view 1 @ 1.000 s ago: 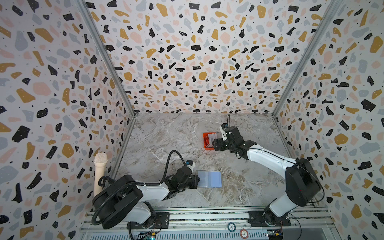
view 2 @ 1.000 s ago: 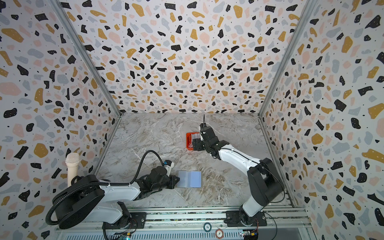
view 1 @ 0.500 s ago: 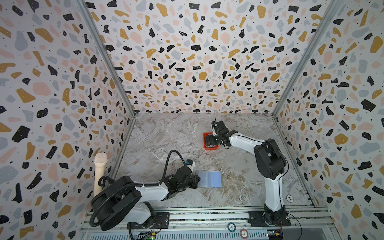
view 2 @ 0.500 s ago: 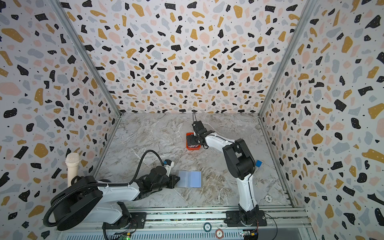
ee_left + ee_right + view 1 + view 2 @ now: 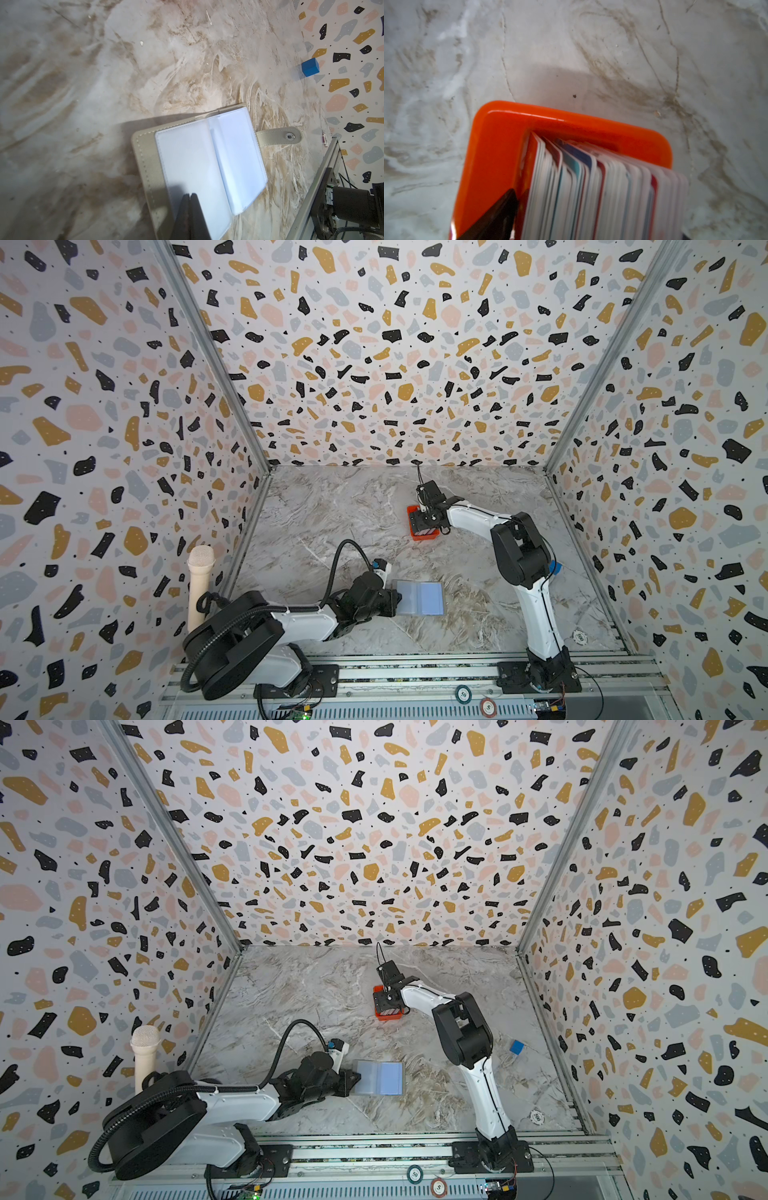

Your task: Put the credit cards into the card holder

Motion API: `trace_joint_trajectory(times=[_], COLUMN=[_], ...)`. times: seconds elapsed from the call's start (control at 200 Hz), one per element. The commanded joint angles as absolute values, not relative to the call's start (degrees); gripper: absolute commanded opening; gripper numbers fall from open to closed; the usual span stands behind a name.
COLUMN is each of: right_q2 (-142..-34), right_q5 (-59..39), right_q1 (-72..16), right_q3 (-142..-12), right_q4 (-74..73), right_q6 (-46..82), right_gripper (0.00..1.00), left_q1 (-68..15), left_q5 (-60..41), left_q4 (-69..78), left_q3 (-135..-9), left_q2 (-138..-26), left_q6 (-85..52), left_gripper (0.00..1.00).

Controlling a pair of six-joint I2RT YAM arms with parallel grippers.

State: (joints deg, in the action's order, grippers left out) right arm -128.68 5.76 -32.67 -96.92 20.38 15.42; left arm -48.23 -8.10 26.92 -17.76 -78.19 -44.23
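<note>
Where the left fingers (image 5: 190, 209) appeared in the left wrist view, they were pressed flat together with no gap. Their tips lay over the near edge of one clear pocket page of the card holder (image 5: 145, 162). Whether they pressed on the page could not be determined. The card holder lay open and flat on the surface (image 5: 332, 510), pale blue pockets facing up. Its snap-button tab (image 5: 278, 137) extended from the side away from the left fingers. In both top views the card holder (image 5: 417, 597) (image 5: 380, 1077) sat near the front rail, just beyond the left arm's wrist.

The right fingers (image 5: 424, 526) stood wide apart and pointed down into the orange tray (image 5: 500, 135). One finger stood inside the tray, between its wall and the outermost card, with a thin strip of tray visible between them. The other finger showed only as a dark corner at the far side of the stack. The credit cards (image 5: 591, 187) stood on edge in the tray as a loosely fanned stack, mostly whitish with red, blue and teal edges. No card was lifted.

The tray (image 5: 424, 536) sat toward the rear middle of the surface, well apart from the card holder. A blue cube (image 5: 516, 1047) lay near the right wall. A white poker chip (image 5: 579, 637) lay near the right arm's base.
</note>
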Motion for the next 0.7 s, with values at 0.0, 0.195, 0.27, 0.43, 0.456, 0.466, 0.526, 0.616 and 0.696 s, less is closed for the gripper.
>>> trace_joint_trajectory(times=[0.0,0.195,0.27,0.43,0.456,0.466,0.526,0.616,0.696], right_q2=[-129.2,-129.6,-129.2,-127.9,-127.8,-127.8,-127.5,-127.1,-127.1], right_q5=[9.3,13.4,14.7,16.4,16.7,16.8,17.6,18.9,19.3], right_q1=[-33.0,-33.0,-32.8,-32.3,-32.2,-32.3,-32.3,-32.2,-32.1], right_q3=[-98.7,-100.1,-101.0,-102.8,-103.2,-103.3,-103.9,-104.4,-104.4], right_q4=[25.7,27.8,28.9,30.5,30.9,31.0,31.8,32.6,33.2], right_q6=[13.7,13.5,13.4,13.4,13.3,13.4,13.1,12.9,12.9], right_gripper=[0.78,0.92,0.94,0.95,0.95,0.95,0.95,0.95,0.95], left_q1=[-48.4,-48.5,-48.5,-48.5,-48.4,-48.5,-48.5,-48.5,-48.5], left_q5=[-8.8,-9.1,-9.2,-9.4,-9.4,-9.5,-9.5,-9.6,-9.7], left_q4=[29.6,30.4,30.7,31.5,31.6,31.7,32.1,32.4,32.7], left_q3=[-17.1,-16.7,-16.6,-16.3,-16.2,-16.1,-15.8,-15.5,-15.2], left_q2=[-78.5,-78.6,-78.7,-78.6,-78.6,-78.7,-78.5,-78.5,-78.5], left_q6=[-43.5,-43.7,-43.9,-44.2,-44.3,-44.3,-44.4,-44.5,-44.5], left_gripper=[0.0,0.0,0.0,0.0,0.0,0.0,0.0,0.0,0.0])
